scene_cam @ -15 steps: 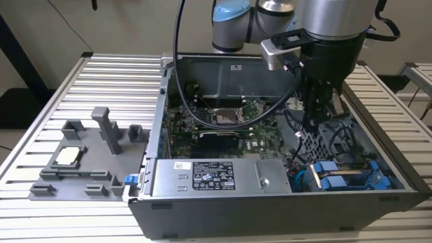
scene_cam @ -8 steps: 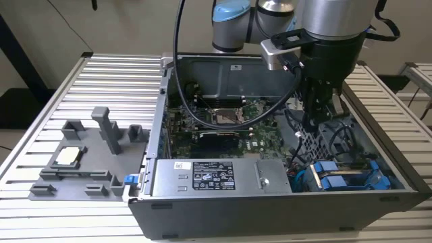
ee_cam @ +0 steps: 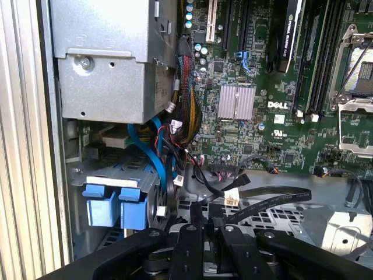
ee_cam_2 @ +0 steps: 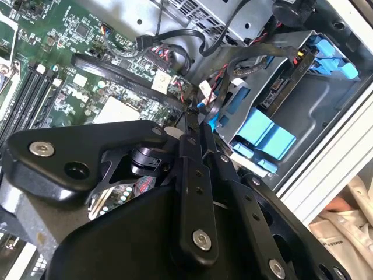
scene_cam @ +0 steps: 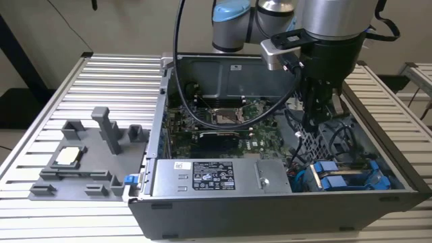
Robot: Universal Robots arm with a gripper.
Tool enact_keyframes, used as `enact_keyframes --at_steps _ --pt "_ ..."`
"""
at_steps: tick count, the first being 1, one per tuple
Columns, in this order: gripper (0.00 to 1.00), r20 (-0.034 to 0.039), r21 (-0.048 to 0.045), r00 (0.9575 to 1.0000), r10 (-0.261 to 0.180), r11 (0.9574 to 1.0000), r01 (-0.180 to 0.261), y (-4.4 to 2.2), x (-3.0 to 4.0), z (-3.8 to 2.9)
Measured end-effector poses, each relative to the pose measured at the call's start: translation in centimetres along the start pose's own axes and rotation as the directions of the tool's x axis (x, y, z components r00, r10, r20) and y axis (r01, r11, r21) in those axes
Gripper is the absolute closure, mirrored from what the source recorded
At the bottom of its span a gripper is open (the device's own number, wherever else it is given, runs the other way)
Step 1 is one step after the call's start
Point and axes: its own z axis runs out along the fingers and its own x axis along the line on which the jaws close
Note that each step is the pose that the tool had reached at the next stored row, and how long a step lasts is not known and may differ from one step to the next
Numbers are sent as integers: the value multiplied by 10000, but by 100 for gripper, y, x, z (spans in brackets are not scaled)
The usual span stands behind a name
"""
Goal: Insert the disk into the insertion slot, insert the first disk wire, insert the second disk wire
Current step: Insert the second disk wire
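Exterior view: pincer [scene_cam: 316,119] is down inside the open PC case [scene_cam: 284,212], over the perforated cage, hemmed by cables.

Second wrist view: disk [ee_cam_2: 280,87] sits in the insertion slot [ee_cam_2: 303,108], blue tabs showing; that step looks done.

First wrist view: pincer fingers [ee_cam: 195,224] pinched narrow on a black wire [ee_cam: 262,204]; tight room beside the motherboard [ee_cam: 256,105].

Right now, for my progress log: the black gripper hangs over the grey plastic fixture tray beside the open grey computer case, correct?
Not quite. The black gripper hangs inside the open grey computer case, not over the grey plastic fixture tray beside it. The exterior view shows this.
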Motion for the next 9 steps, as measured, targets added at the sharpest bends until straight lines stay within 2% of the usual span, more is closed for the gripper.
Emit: enact_keyframes --at_steps 4,9 --pt "84 1 -2 10000 0 10000 0 -1 16 2" --pt "84 7 -73 10000 -2 10000 3 -35 149 16"
